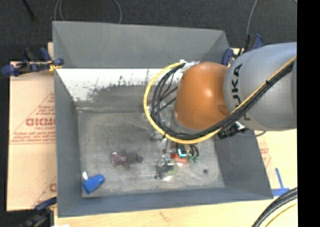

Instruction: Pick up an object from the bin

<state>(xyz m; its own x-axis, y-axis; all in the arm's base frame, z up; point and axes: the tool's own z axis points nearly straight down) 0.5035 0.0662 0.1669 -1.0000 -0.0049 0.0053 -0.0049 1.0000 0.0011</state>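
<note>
Nearest to me, in the near left corner of the bin [140, 46], lies a blue piece [93, 183] with a white end. Its long axis runs slantwise and the white end points toward the left wall; I think it simply rolled into that corner. A little farther in, on the bare floor, is a small purple thing [121, 159], dark and half clear, lying about left to right and well apart from the rest. To its right the end effector [165, 167] hangs low, just above the floor or on it. If it is released or clenched I cannot tell, because the wrist covers it from above. Just beside it, on its right, is a small red and green thing [183, 155], which I judge the likely one to be picked, since it lies closest. It is half hidden, so its long axis I cannot read. Behind and above, the orange cover [200, 101] and the grey arm [265, 86] lean in from the right.
</note>
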